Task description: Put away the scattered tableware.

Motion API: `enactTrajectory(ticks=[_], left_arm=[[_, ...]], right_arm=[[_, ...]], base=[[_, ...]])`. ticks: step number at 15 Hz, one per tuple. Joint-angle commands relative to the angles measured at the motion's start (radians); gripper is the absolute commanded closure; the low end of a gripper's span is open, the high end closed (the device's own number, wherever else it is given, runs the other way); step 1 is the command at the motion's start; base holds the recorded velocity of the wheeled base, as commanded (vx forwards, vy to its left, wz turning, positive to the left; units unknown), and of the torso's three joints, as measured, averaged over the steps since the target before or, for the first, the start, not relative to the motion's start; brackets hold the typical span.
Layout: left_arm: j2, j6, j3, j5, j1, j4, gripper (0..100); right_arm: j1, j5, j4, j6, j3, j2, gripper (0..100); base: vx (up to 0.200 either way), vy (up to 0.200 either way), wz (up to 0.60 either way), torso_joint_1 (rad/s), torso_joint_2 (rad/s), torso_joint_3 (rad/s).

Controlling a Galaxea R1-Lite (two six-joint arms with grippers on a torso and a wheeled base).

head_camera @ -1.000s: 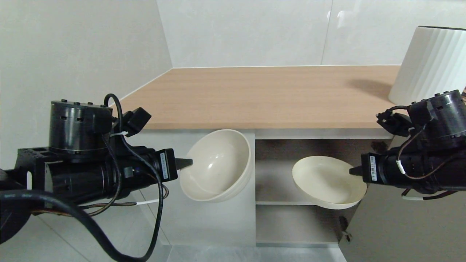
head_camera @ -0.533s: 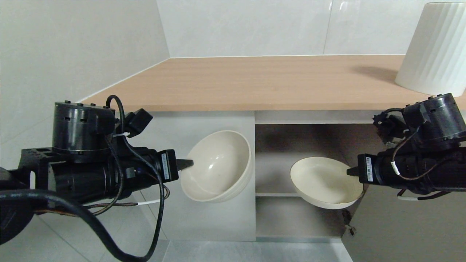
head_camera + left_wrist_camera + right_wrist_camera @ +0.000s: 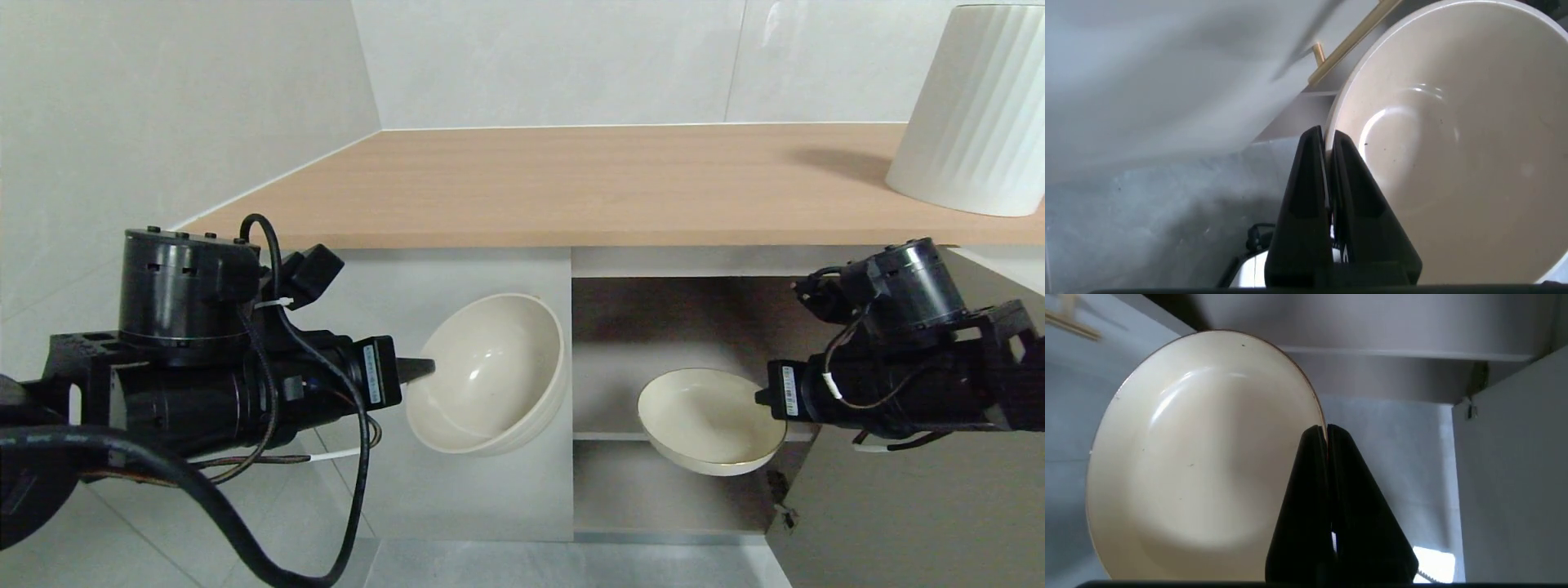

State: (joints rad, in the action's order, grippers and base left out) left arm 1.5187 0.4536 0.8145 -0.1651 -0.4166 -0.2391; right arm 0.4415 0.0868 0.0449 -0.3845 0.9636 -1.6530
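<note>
Here, at the left of the head view, the left gripper (image 3: 420,369) is clamped on the rim of a deep cream bowl (image 3: 490,376). The left wrist view shows its two black fingers pinched tight on the edge, one inside the bowl and one outside. The bowl hangs in the air just left of the frame's centre, tipped on its side so that its hollow faces the camera. It is below the front edge of the wooden counter (image 3: 571,188) and in front of a closed white cabinet panel (image 3: 457,269). Right of that panel is an open compartment (image 3: 653,318), dark at the back, with a pale shelf (image 3: 604,408) across it. A shallow cream plate (image 3: 709,416) is at the front edge of this shelf, right of centre and tilted slightly toward the camera. Whether it touches the shelf cannot be told. The right gripper (image 3: 761,398) grips the plate by its right-hand rim, and the right wrist view shows its fingers closed on the thin edge. Below that arm, in the lower right of the frame, the cabinet door (image 3: 882,506) stands swung open. On the counter in the upper right corner stands a tall white ribbed vessel (image 3: 971,114), well apart from both dishes.
</note>
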Motion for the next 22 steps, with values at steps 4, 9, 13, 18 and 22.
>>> enactTrajectory(ticks=[4,9,13,18,22], left_arm=[[0.001,0.0,0.0,-0.001,-0.004,0.0,100],[0.005,0.0,0.0,-0.001,-0.008,0.0,100],[0.012,0.0,0.0,0.001,-0.013,-0.002,100],[0.023,0.0,-0.001,0.001,-0.016,-0.002,100],[0.028,0.0,-0.001,0.001,-0.016,-0.002,100]], right_arm=[[-0.003,0.047,-0.207,-0.008,-0.019,-0.312,100],[-0.099,0.097,-0.496,-0.007,-0.028,-0.531,100],[-0.129,0.106,-0.639,0.004,0.009,-0.625,100],[-0.127,0.179,-0.642,0.003,0.127,-0.714,100],[-0.129,0.235,-0.642,-0.004,0.187,-0.757,100]], base=[[0.0,0.0,0.0,0.0,0.0,0.0],[0.0,0.0,0.0,0.0,0.0,0.0],[0.0,0.0,0.0,0.0,0.0,0.0],[0.0,0.0,0.0,0.0,0.0,0.0],[0.0,0.0,0.0,0.0,0.0,0.0]])
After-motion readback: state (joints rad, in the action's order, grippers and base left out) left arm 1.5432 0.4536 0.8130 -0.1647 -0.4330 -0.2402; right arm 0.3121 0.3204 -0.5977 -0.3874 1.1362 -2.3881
